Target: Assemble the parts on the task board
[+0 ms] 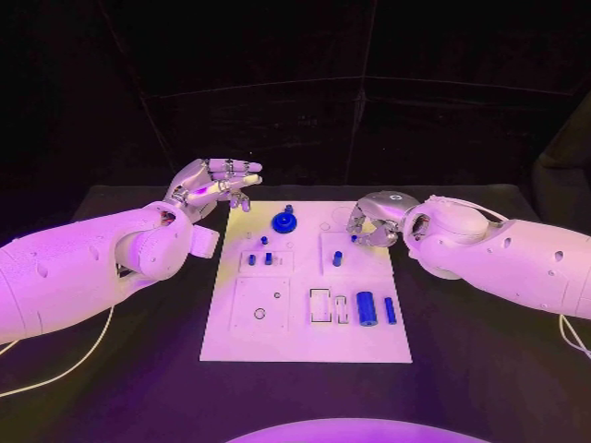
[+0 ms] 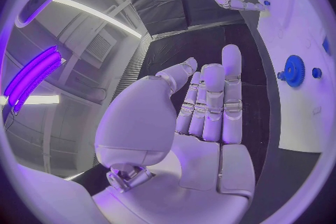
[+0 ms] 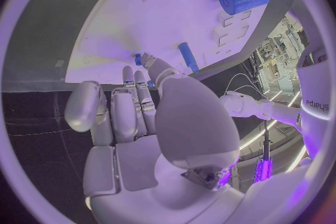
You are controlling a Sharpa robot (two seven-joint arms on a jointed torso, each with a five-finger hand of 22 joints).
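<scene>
White board (image 1: 309, 341) mid-table, carrying a blue gear (image 1: 285, 222) near its far edge, a thick blue cylinder (image 1: 367, 308) and slim pin (image 1: 391, 310) nearer. Left hand (image 1: 213, 188) raised off its far-left corner, fingers apart, empty. Right hand (image 1: 379, 218) curled over its far-right area; grasp unclear.

One white rectangular task board (image 1: 309, 337) lay on the black counter (image 1: 482, 369), carrying one blue toothed gear (image 1: 285, 221), one thick blue cylinder (image 1: 367, 308), and one thinner blue rod (image 1: 391, 310).
</scene>
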